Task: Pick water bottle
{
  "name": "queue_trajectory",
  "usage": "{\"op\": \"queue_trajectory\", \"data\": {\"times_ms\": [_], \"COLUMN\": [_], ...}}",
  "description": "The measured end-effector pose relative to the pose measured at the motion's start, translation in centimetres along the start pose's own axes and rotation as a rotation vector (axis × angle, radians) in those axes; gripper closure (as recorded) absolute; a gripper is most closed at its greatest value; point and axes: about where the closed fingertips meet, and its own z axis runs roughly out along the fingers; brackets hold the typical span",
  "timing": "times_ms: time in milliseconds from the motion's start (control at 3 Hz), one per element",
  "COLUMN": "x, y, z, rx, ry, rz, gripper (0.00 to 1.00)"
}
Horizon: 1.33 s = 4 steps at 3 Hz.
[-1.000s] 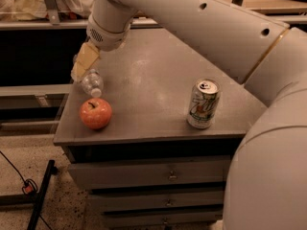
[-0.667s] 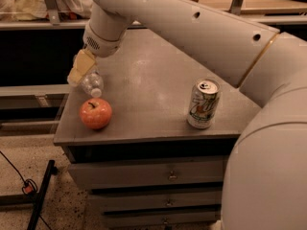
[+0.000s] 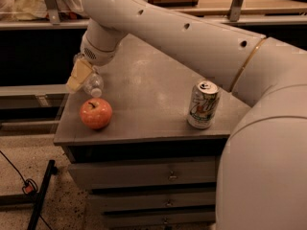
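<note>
Hanging over the counter's (image 3: 144, 87) left edge, the hand (image 3: 80, 78) meets the water bottle (image 3: 95, 85), just behind an apple (image 3: 96, 113). Whether it grips, I cannot tell. A can (image 3: 203, 104) stands well apart.

Big white arm (image 3: 192, 37) comes in from the right, wrist (image 3: 98, 47) angled down, gripper (image 3: 79, 78) right up against the water bottle (image 3: 94, 85), on its left side.

Gripper (image 3: 79, 79) at water bottle (image 3: 95, 85), behind apple (image 3: 96, 113).
</note>
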Motion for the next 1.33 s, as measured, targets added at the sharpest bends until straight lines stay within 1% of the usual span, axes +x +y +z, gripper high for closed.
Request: {"op": "queue_trajectory", "data": {"times_ms": [333,667,1000,1333], "x": [0.4,0.8,0.9,0.6], "y": [-0.1,-0.2,-0.5,-1.3], "z": [1.8,3.1,3.3,2.0], "rx": [0.010,0.020,0.030,0.048], "ry": [0.018,0.039,0.056,0.058], "rz": [0.001,0.002,-0.004,-0.010], "gripper": [0.17,0.36,0.60,0.83]}}
